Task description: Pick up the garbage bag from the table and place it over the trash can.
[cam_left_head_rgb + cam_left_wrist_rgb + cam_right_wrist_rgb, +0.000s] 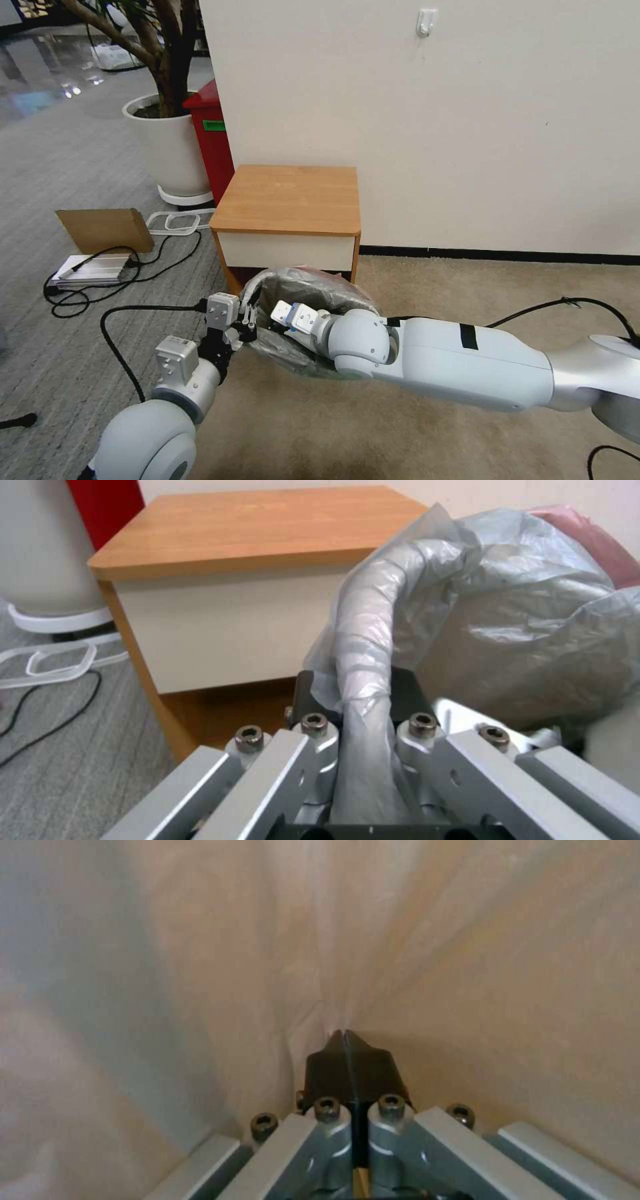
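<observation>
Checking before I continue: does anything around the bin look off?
Nothing damaged or spilled. The garbage bag lies bunched unevenly over the trash can, its pink edge heaped toward the table. The left gripper pinches the bag-covered rim; the right gripper is shut inside.

No text, brand, number or sign can be read anywhere here. The red bin (212,143) beside the bench (288,198) carries a small green label (214,125), but whatever is printed on it is too small to make out. The black patch (469,337) on the right arm is plain tape with no marking on it. The flat silver device (90,269) on the floor shows no legible lettering, and neither does the brown cardboard (105,229) next to it
</observation>
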